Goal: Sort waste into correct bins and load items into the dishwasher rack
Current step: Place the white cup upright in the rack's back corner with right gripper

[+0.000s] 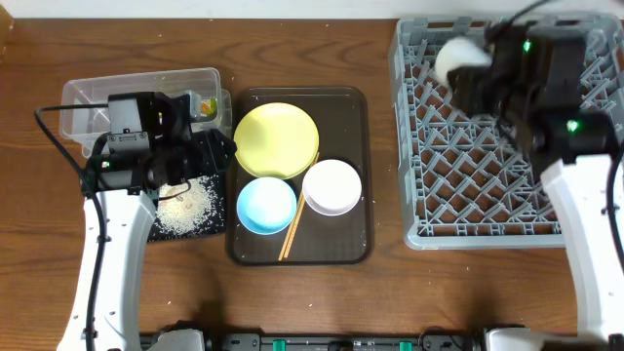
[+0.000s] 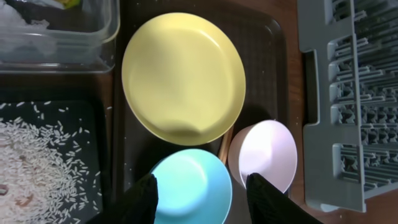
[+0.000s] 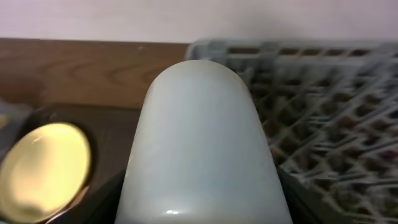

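My right gripper [image 1: 470,76] is shut on the small white cup [image 1: 456,58], held over the back left corner of the grey dishwasher rack [image 1: 487,185]. The cup [image 3: 202,143] fills the right wrist view and hides the fingers. My left gripper [image 2: 202,182] hangs open above the left edge of the brown tray, with nothing between its fingers. The yellow plate [image 1: 276,139], the blue bowl [image 1: 265,205], the white bowl [image 1: 331,186] and the chopsticks [image 1: 295,226] lie on the brown tray [image 1: 297,261]. Loose rice [image 2: 37,162] covers the black tray [image 1: 200,232]. The clear tub [image 1: 88,97] holds a wrapper [image 1: 205,104].
The brown serving tray sits between the two bins on the left and the rack on the right. The rack's wall [image 2: 323,124] stands close to the white bowl [image 2: 264,152]. Bare wooden table [image 1: 312,58] runs along the back and front.
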